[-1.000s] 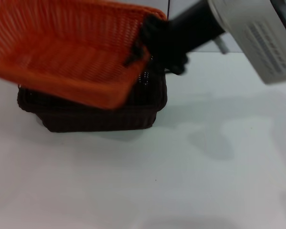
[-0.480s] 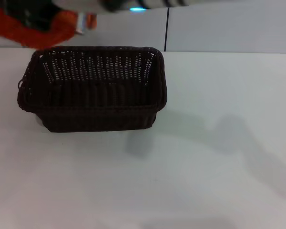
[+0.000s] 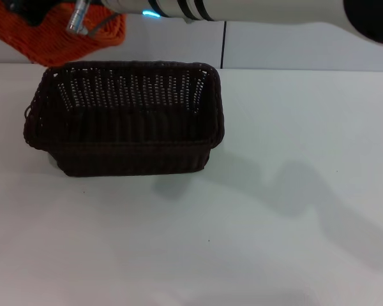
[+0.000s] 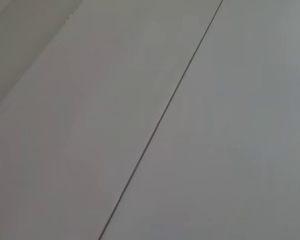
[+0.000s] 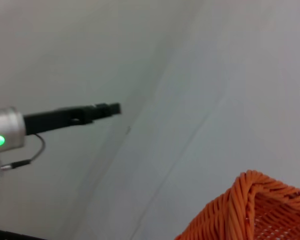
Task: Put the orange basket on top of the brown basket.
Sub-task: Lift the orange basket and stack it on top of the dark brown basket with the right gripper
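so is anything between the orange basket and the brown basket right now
Nothing; in the head view the orange basket hangs above the brown basket's far-left corner.

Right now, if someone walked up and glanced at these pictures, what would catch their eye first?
First the brown basket, dark and empty, standing on the white table left of centre. Next the orange basket, lifted at the head view's top left corner, behind and above the brown one, with the right arm stretched across the top edge towards it. The right wrist view shows the orange basket's braided corner close up.
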